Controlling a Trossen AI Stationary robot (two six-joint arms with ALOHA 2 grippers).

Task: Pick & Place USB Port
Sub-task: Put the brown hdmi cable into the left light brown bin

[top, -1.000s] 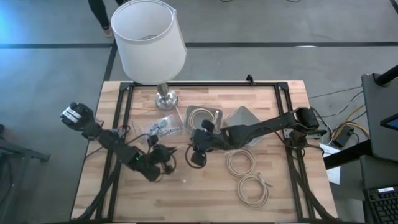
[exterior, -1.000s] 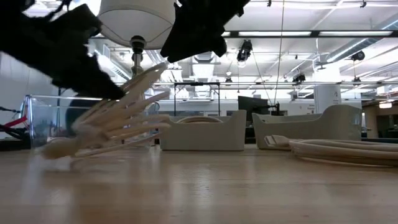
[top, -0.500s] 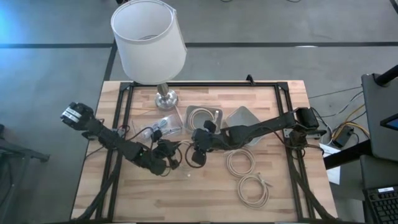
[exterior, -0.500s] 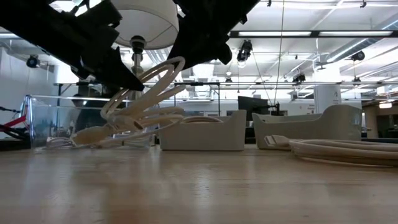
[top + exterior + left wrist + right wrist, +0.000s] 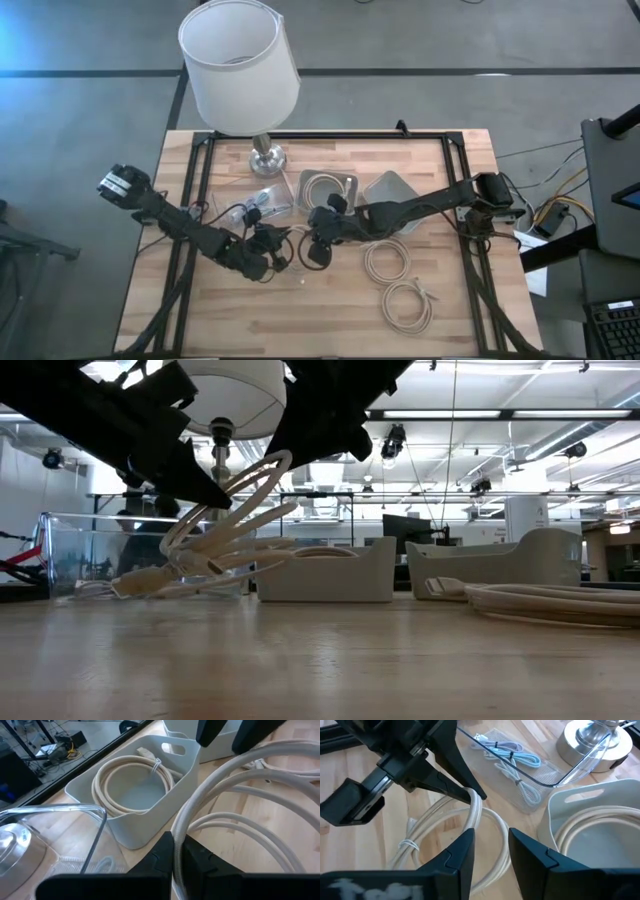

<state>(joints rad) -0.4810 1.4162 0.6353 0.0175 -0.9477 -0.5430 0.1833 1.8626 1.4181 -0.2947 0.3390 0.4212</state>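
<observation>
A cream cable coil [image 5: 290, 240] hangs over the table's middle between both grippers. My left gripper [image 5: 268, 252], reaching in from the left, is shut on it; the left wrist view shows a strand [image 5: 225, 785] running between the dark fingers. My right gripper [image 5: 490, 837] is open and hovers just to the right of the coil [image 5: 480, 820], above the loops; I see no touch. Beyond the coil stands a grey bin [image 5: 330, 188] with another cream coil [image 5: 132, 782] lying inside. My left gripper pinches the coil's raised loop [image 5: 179, 827] between its two fingers, coming slanting down from the table's left. The coil [image 5: 220, 540] hangs tilted below the fingers. Its lower end with the plug [image 5: 130, 585] hangs just above the table.
A clear tray [image 5: 258, 205] with small cables and a lamp base [image 5: 268, 158] lie toward the far edge. A second grey bin [image 5: 392, 190] sits right of the first. Two more coils [image 5: 388, 262] [image 5: 408, 303] lie on the wood at the near right.
My left gripper has moved up and toward the far edge, carrying the coil's pinched loop with it. The coil has gone from lying low and slanted to hanging steeper, its plug end rising with it. Over the last half second little has moved.
</observation>
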